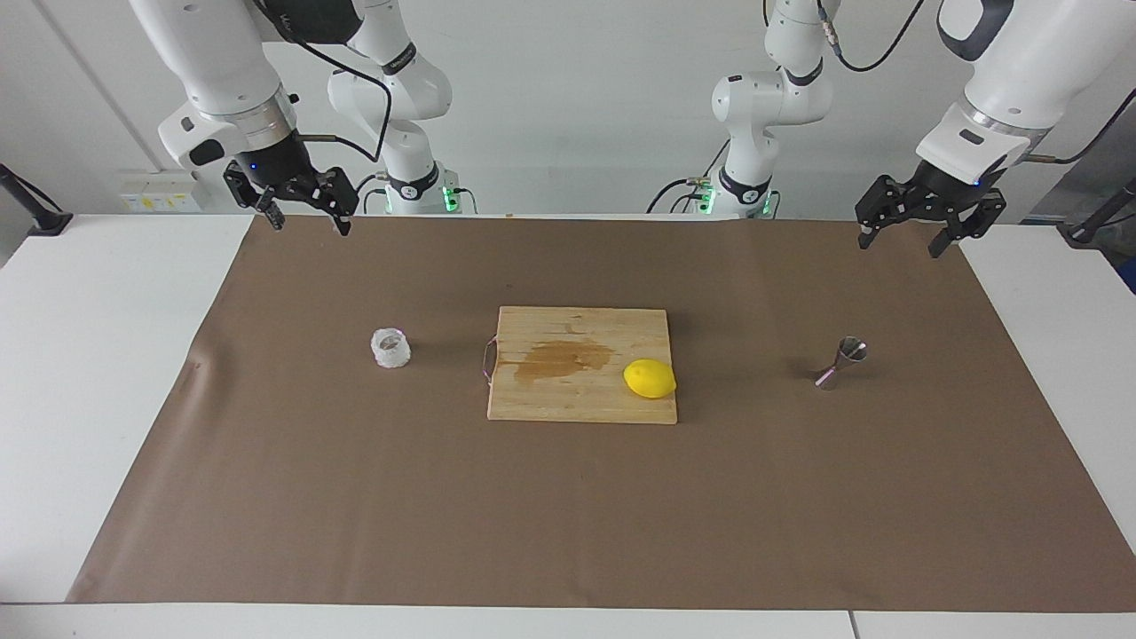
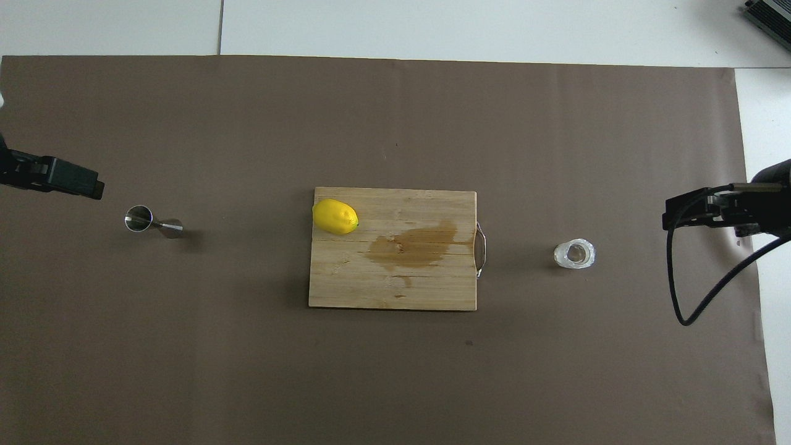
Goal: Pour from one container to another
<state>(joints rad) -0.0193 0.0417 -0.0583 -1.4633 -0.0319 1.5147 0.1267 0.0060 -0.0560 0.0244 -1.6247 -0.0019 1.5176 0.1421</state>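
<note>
Cup stands on the bench toward the right arm's end; jigger toward the left arm's end. Right pincer and left pincer hang up high, both spread wide and holding nothing.

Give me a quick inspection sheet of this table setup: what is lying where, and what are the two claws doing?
Surface: brown paper sheet covering a white table.
Job's things: whitish cup upright toward the right arm's end; steel jigger upright toward the left arm's end.
Clutter: wooden cutting board between them, stained, with a lemon on it.
Grippers: right gripper and left gripper open, raised, empty, waiting over the sheet's left and right ends.
Cables: black cable hanging at the right arm.
Surroundings: plain white wall.
</note>
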